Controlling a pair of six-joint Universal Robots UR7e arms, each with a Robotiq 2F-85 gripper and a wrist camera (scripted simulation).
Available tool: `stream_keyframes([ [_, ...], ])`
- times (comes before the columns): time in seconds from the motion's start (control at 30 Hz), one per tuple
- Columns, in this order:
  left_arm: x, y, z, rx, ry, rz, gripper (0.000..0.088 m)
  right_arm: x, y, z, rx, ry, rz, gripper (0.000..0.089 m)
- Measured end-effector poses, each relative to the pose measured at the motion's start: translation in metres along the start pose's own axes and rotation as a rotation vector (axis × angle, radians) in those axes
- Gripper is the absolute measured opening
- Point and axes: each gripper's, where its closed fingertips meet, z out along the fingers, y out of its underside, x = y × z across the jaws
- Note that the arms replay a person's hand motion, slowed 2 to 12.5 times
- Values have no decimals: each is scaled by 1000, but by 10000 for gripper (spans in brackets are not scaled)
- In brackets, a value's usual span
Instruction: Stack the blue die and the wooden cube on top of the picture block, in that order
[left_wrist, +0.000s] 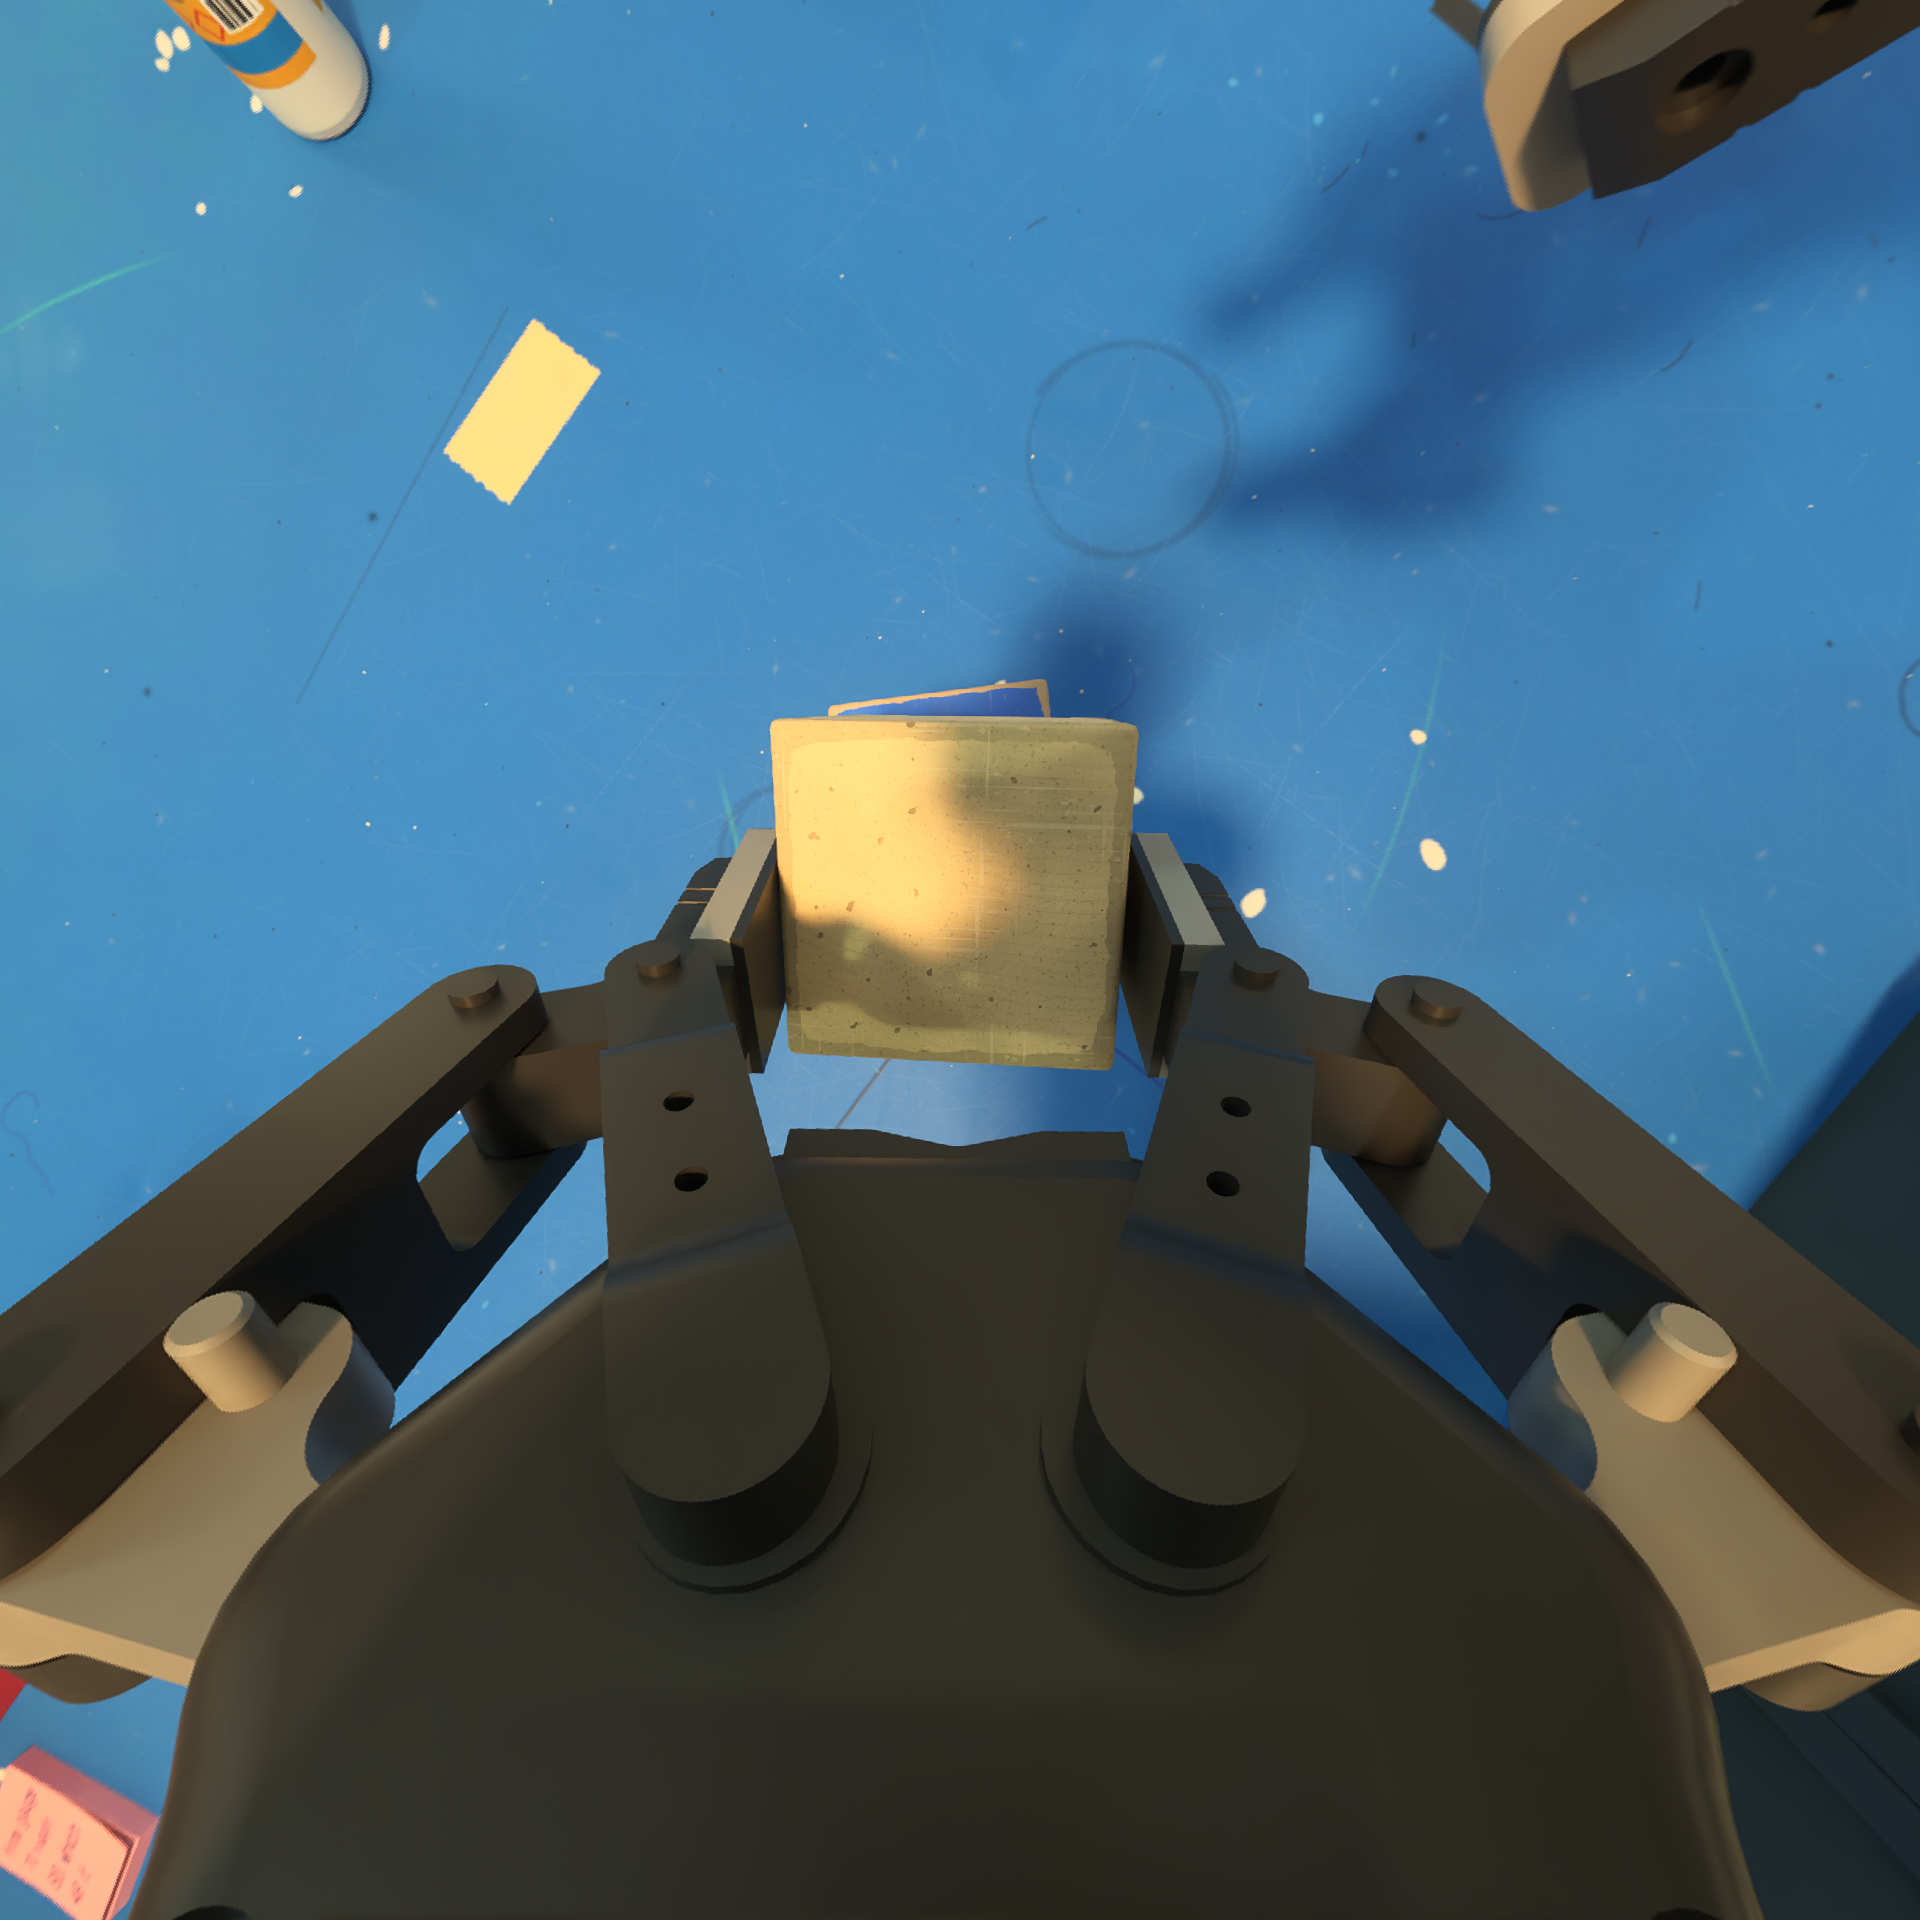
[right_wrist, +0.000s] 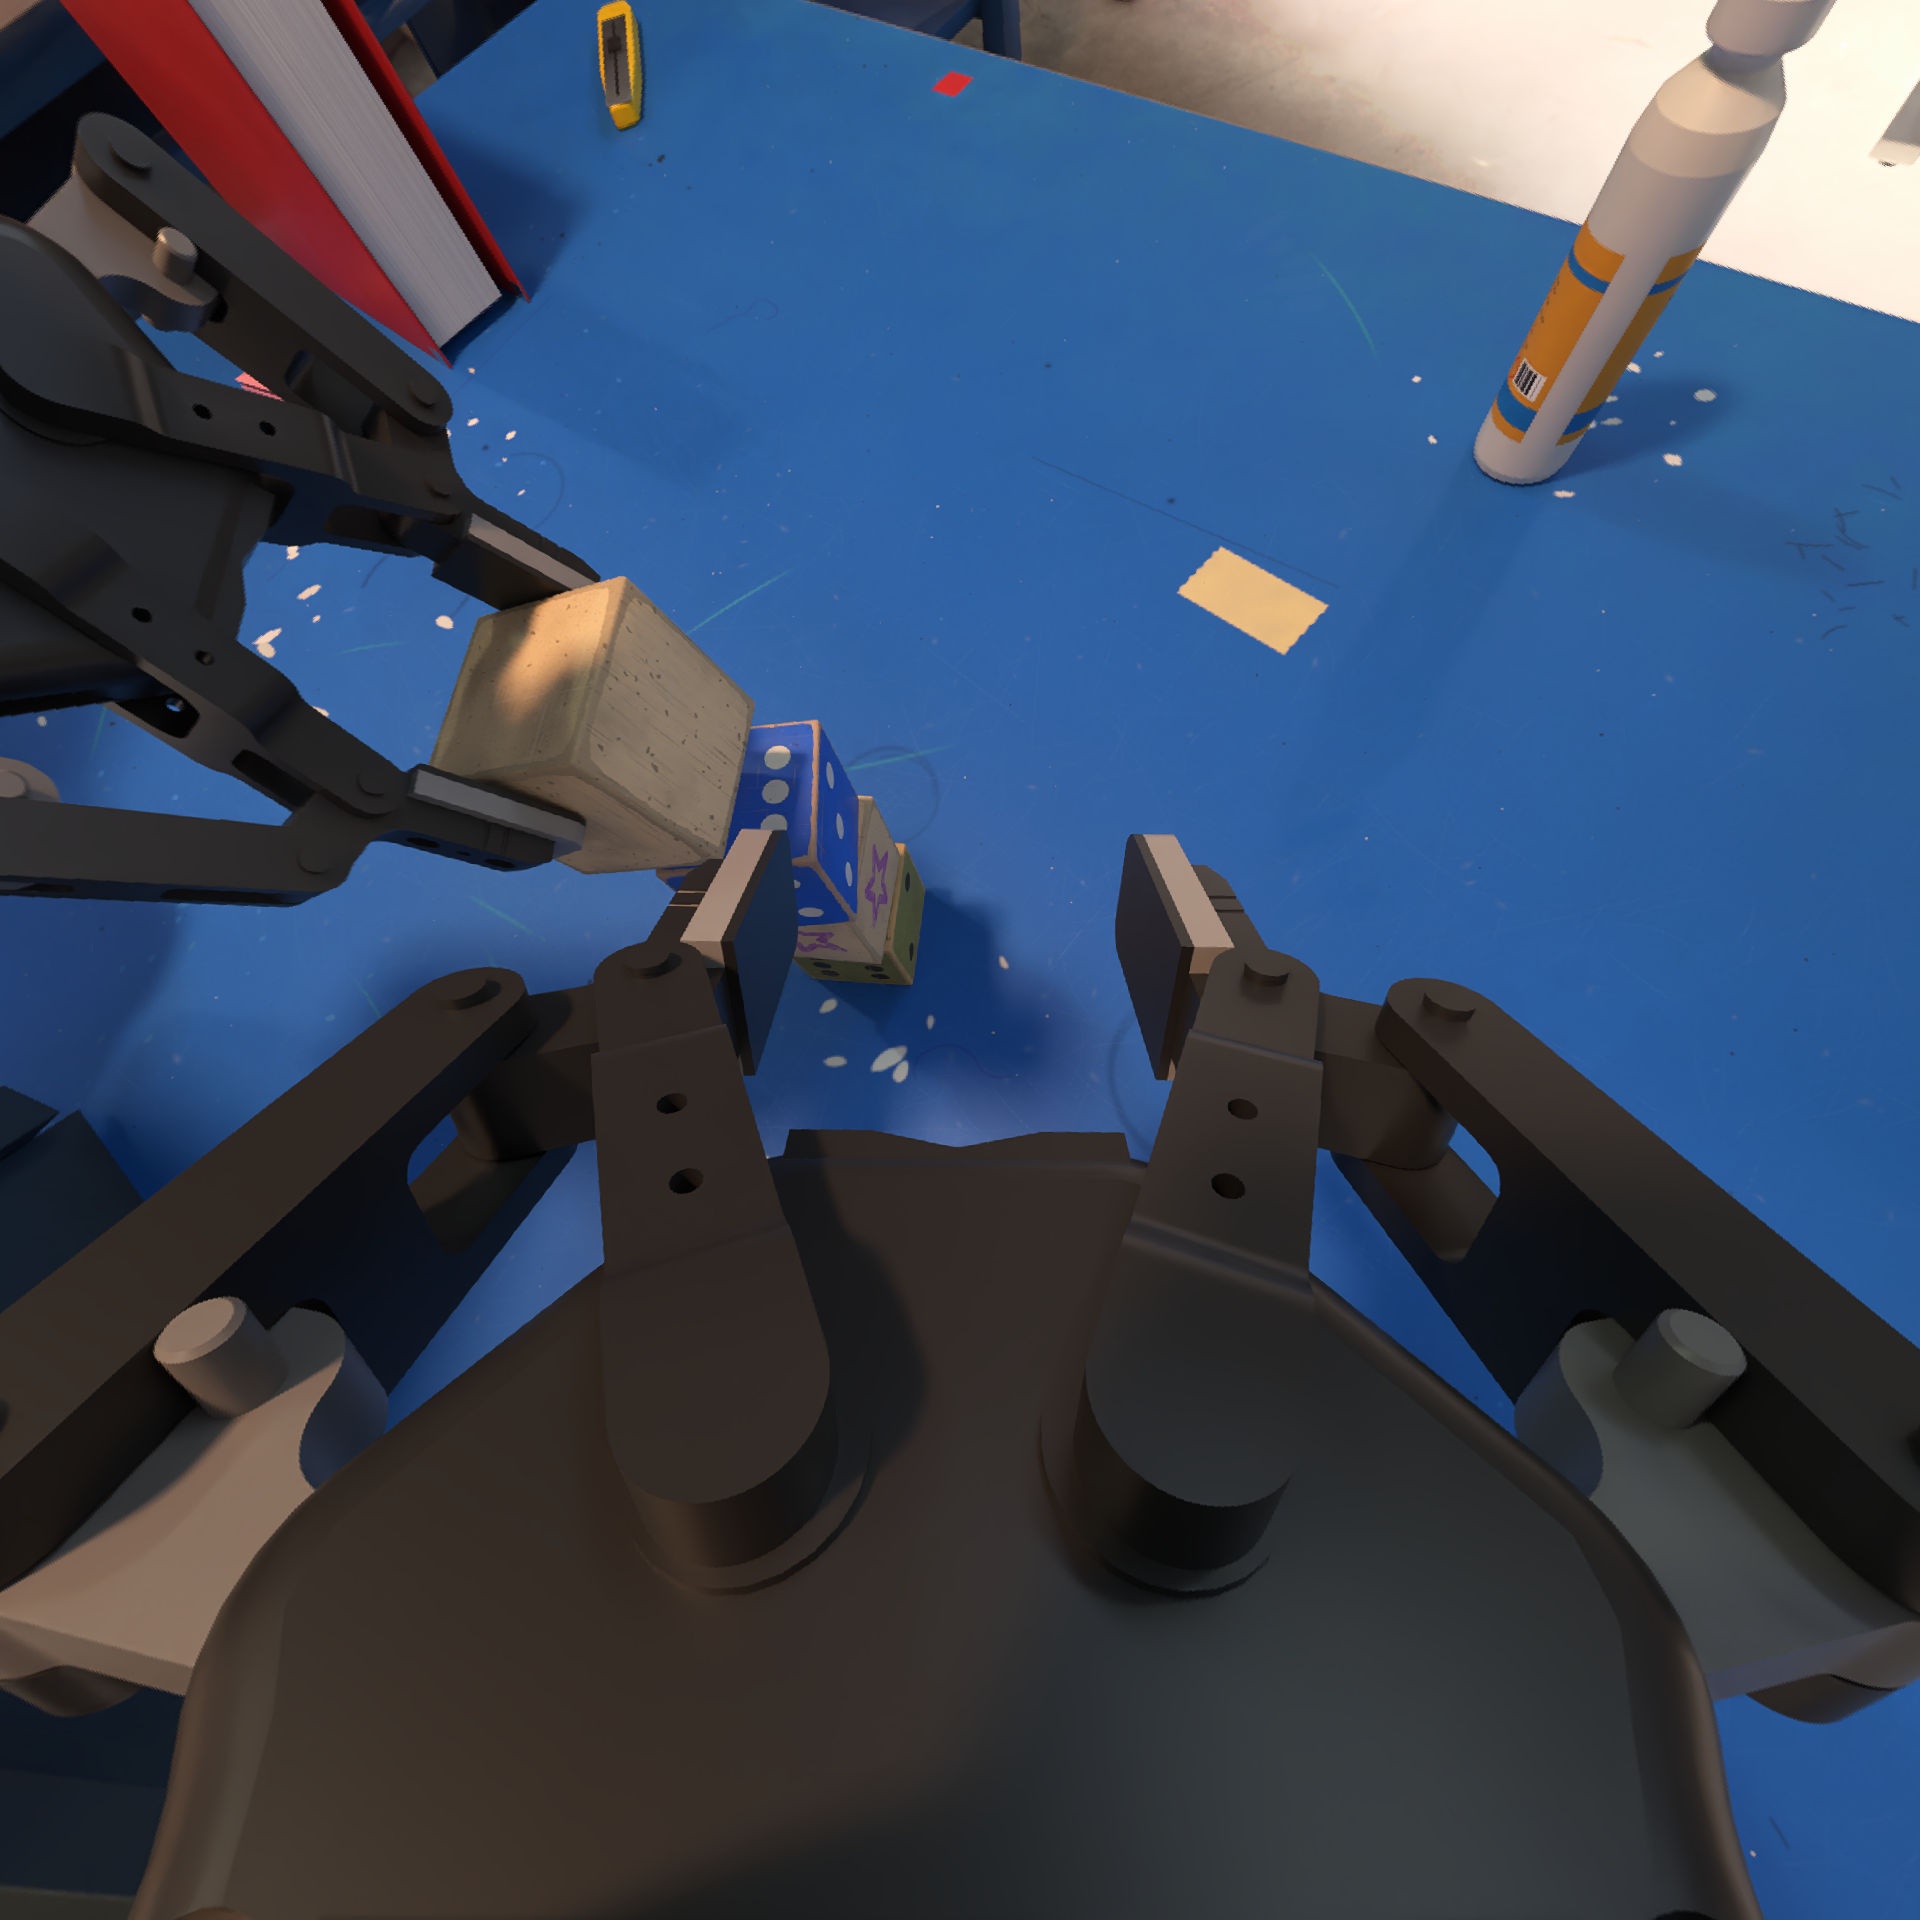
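Note:
My left gripper (left_wrist: 951, 940) is shut on the pale wooden cube (left_wrist: 951, 894) and holds it just above the blue die, of which only a blue edge (left_wrist: 940, 701) shows behind the cube. In the right wrist view the left gripper (right_wrist: 551, 717) holds the wooden cube (right_wrist: 597, 727) over the blue die (right_wrist: 821, 810), which sits on the picture block (right_wrist: 883, 925) with purple stars. I cannot tell whether the cube touches the die. My right gripper (right_wrist: 951, 935) is open and empty, just beside the stack on its near right.
A white bottle with an orange band (right_wrist: 1605, 301) stands at the far right in the right wrist view, and at the far left in the left wrist view (left_wrist: 286, 57). A yellow patch (right_wrist: 1252, 601) marks the blue table (right_wrist: 1143, 364). A red book (right_wrist: 312, 156) leans at the far left. A yellow knife (right_wrist: 619, 62) lies far back. A pink box (left_wrist: 62, 1834) lies near.

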Motion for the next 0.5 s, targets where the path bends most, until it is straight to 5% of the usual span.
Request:
stream_keyframes([
  [0.5, -2, -2, 15, -94, -69, -8, 536, 4, -1, -11, 23, -19, 11, 557],
])
